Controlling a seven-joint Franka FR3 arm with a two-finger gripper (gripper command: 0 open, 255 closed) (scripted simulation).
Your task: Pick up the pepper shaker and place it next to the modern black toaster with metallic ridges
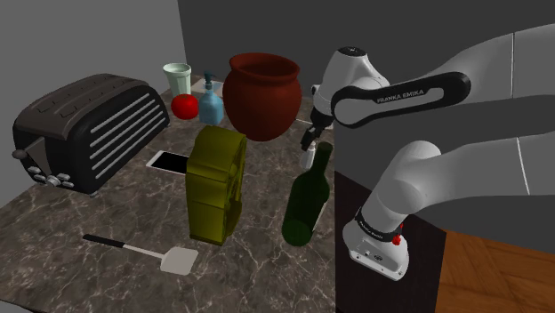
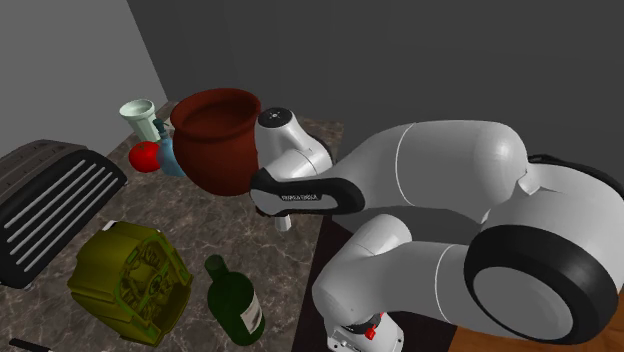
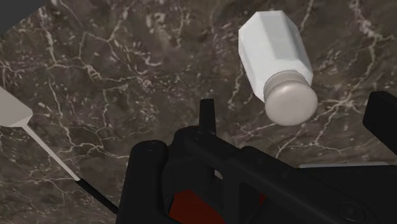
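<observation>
**Asker:** On the dark marbled counter (image 1: 258, 258), where is the pepper shaker (image 3: 278, 57)?

**Describer:** It sits near the counter edge closest to the robot's stand. It has a white faceted body and a rounded grey cap, and in the wrist view the cap points toward the camera. In the shoulder view it is just right of a large red-brown pot (image 1: 261, 96) and behind a dark green bottle (image 1: 307, 203).

**Asker:** And the toaster?

**Describer:** The black toaster (image 1: 89, 129), with pale metallic ridges along its side, stands at the shoulder view's far left, well apart from the shaker. An olive-yellow container (image 1: 216, 182) stands on the counter between them.

**Asker:** What is the gripper doing?

**Describer:** The black gripper (image 1: 311, 138) hangs just above the shaker. In the wrist view its fingers (image 3: 382, 121) stand wide apart with the shaker's cap between them. Neither finger touches the shaker, and nothing is held. A white spatula (image 3: 14, 114) with a thin dark handle lies on the counter, well apart from the shaker.
</observation>
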